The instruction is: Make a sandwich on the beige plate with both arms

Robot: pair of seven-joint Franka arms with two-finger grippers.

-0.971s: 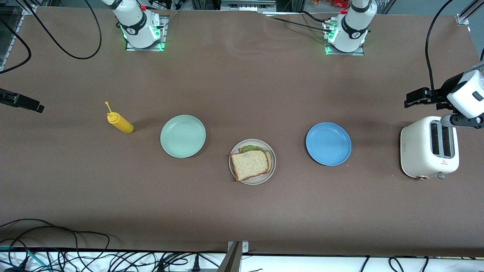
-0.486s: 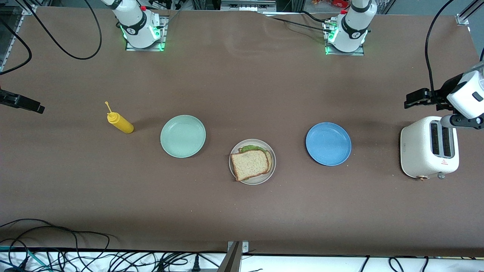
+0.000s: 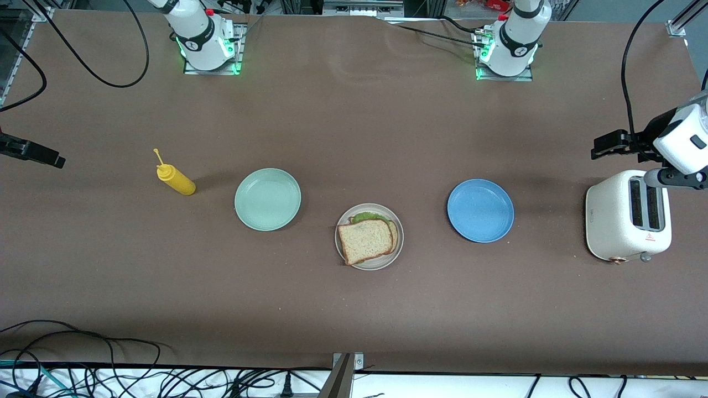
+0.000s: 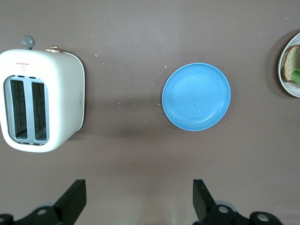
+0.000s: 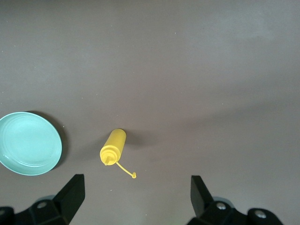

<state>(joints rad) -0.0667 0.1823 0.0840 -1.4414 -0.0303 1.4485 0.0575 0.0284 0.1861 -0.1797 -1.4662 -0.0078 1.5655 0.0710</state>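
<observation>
The sandwich (image 3: 366, 241) lies on the beige plate (image 3: 381, 264) at mid-table: a speckled bread slice on top, green lettuce (image 3: 365, 216) peeking out at its edge, a second slice under it. An edge of the plate (image 4: 287, 79) and sandwich (image 4: 291, 63) also shows in the left wrist view. My left gripper (image 3: 596, 149) (image 4: 139, 187) hangs open and empty high over the table beside the toaster. High over the right arm's end of the table, my right gripper (image 3: 58, 160) (image 5: 137, 187) is open and empty too, up by the yellow bottle.
A mint green plate (image 3: 267, 199) (image 5: 29, 143) and a yellow squeeze bottle (image 3: 176, 180) (image 5: 113, 146) lie toward the right arm's end. A blue plate (image 3: 480, 210) (image 4: 196, 96) and a white toaster (image 3: 628, 215) (image 4: 40, 93) stand toward the left arm's end.
</observation>
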